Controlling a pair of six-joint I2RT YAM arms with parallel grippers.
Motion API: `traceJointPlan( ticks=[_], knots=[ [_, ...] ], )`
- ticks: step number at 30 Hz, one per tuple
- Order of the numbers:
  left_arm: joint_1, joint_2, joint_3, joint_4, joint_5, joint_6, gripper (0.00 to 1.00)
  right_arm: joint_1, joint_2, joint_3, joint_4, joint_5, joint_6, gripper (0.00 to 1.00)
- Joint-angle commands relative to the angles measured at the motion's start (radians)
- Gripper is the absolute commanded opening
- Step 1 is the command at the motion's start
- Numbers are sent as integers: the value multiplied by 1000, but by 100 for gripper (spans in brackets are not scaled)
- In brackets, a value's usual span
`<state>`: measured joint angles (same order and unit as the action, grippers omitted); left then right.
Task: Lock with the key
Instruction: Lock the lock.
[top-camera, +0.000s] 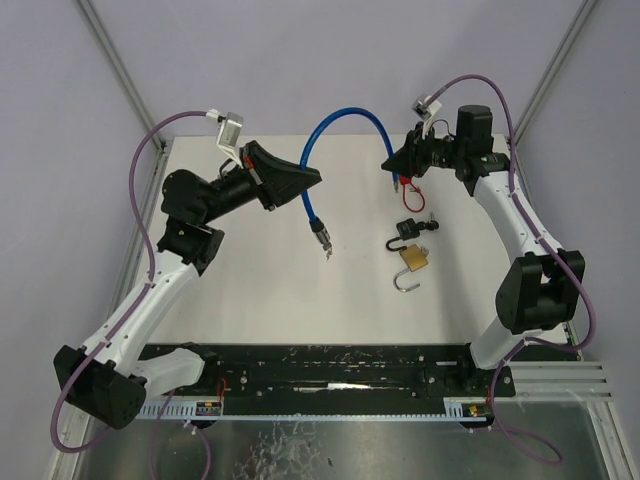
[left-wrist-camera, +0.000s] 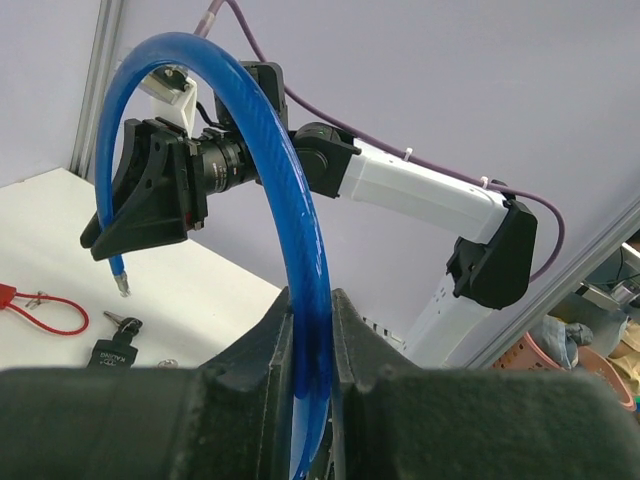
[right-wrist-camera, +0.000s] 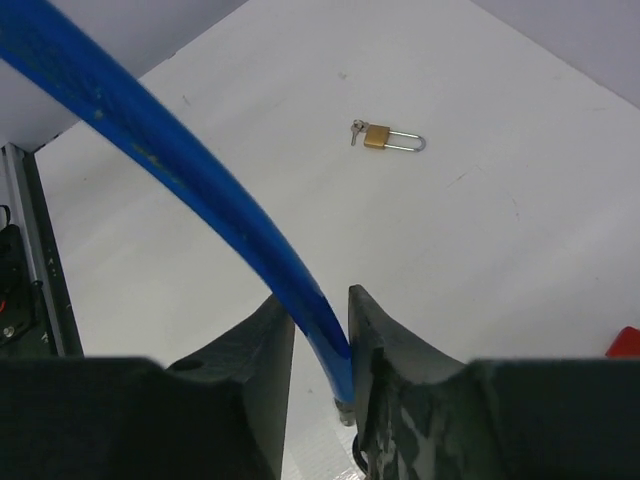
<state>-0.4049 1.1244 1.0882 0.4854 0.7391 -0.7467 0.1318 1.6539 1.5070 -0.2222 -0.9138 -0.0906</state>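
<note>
**Top view:** left arm reaches up and right from base, elbow bent. Left gripper (top-camera: 312, 180) raised over table (top-camera: 250, 290), pinching blue cable lock (top-camera: 338, 116). Lock arcs across to right gripper (top-camera: 393, 162). Right arm bent, wrist pointing left. Free end (top-camera: 321, 236) hangs below left gripper. Brass padlock (top-camera: 415, 259), shackle open, lies near black padlock (top-camera: 409, 228) and red cable (top-camera: 409, 190).

**Left wrist:** fingers (left-wrist-camera: 260, 350) pressed onto blue cable lock from both sides.

**Right wrist:** fingers (right-wrist-camera: 262, 350) close against blue cable lock on either side, pinching it near its other tip. Brass padlock with key (right-wrist-camera: 354, 131) lies on table, well apart.
</note>
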Motion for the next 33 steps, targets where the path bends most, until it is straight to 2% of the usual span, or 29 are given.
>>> traceJointPlan(
  ticks=[1,3,5,8,11,14,17,19,20,24,33],
  knots=[
    [1,-3,12,124,-2,-4,0,3,-14,7,41,-71,7,23],
    [2,1,7,124,-5,-1,0,3,-18,16,39,-91,17,8],
    [2,2,-4,130,-15,1,0,3,-24,27,37,-115,39,0],
    [2,10,-40,172,-50,-15,0,3,-37,42,67,-161,117,0],
    [2,33,-90,259,-103,-78,0,2,-56,30,168,-206,271,0],
    [3,72,-129,370,-122,-149,0,4,-81,-38,427,-239,522,0],
    [3,114,-133,416,-150,-188,0,5,-124,-167,839,-219,861,0],
    [3,137,-128,423,-178,-204,1,6,-157,-242,1040,-163,1000,0],
    [3,147,-128,425,-196,-213,1,13,-173,-260,1075,-136,1021,0],
    [3,187,-144,502,-263,-291,0,71,-225,-266,991,-72,921,0],
    [2,212,-178,576,-397,-394,1,178,-279,-309,1097,42,928,0]
  ],
)
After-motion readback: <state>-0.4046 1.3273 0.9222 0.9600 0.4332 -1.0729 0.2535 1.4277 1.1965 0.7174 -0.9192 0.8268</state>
